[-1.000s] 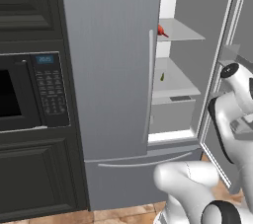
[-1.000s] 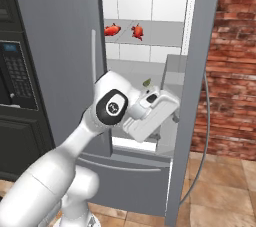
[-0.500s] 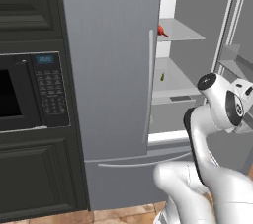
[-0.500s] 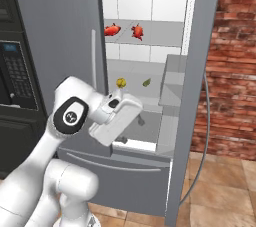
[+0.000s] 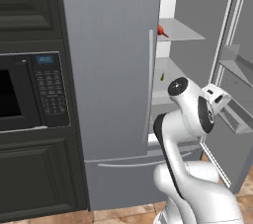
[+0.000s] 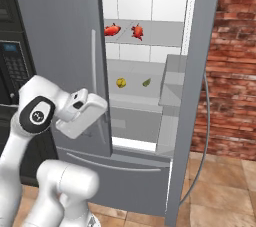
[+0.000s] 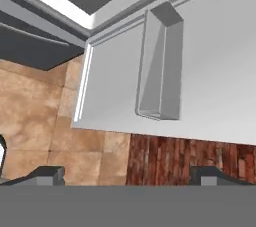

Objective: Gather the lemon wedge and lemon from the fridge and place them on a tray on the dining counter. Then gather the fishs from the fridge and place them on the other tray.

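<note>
— Where are the jaws relative to the fridge [image 6: 55, 31]?

— The gripper [image 7: 132, 173] hangs in front of its open right side, jaws spread wide and holding nothing, pointed at the inside of the open door with its door bin [image 7: 160, 66], brown floor tiles [image 7: 35, 116] below.

— And the task's things?

— Inside the fridge. Two red-orange fishs [image 6: 112, 30] lie side by side on an upper shelf. On the shelf below, the lemon [image 6: 120, 82] sits left of a small greenish lemon wedge [image 6: 146, 83]. All are well apart from the jaws, above and beyond the hand.
</note>
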Robot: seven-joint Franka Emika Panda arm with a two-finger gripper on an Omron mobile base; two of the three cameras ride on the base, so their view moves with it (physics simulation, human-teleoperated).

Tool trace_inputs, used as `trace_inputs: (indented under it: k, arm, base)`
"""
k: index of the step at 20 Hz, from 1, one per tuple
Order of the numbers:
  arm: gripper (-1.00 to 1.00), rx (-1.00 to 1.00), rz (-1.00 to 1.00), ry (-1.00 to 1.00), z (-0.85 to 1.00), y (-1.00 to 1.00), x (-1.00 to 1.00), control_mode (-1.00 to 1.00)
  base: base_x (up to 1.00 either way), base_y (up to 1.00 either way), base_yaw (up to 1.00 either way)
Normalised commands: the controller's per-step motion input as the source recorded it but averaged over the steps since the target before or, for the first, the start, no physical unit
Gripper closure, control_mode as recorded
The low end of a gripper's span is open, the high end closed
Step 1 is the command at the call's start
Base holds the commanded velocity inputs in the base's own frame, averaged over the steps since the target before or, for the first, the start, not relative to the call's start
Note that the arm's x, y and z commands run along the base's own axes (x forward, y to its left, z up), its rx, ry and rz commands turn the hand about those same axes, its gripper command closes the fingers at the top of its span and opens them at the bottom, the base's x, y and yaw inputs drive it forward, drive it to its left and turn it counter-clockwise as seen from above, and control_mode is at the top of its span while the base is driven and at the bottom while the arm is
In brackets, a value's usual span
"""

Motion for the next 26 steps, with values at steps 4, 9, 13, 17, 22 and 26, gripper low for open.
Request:
trace_inputs:
  k: [4, 9, 13, 17, 22, 26]
  arm:
    - [-1.0, 0.27, 0.03, -0.23, 0.01, 0.81, 0.03, -1.0]
    - [-1.0, 0.38, 0.06, -0.25, 0.12, 0.59, 0.22, -1.0]
    - [-1.0, 0.36, 0.12, -0.27, 0.22, 0.39, 0.3, -1.0]
    - [-1.0, 0.27, 0.06, -0.07, 0.63, 0.29, 0.52, -1.0]
    - [-1.0, 0.13, 0.02, -0.02, 0.48, 0.08, 0.43, -1.0]
    - [-1.0, 0.0, 0.04, 0.0, 0.03, 0.01, 0.39, -1.0]
  base:
    - [0.0, 0.0, 0.0]
    - [0.0, 0.0, 0.0]
    - [0.0, 0.0, 0.0]
    - [0.0, 0.0, 0.0]
    - [0.0, 0.0, 0.0]
    - [0.0, 0.0, 0.0]
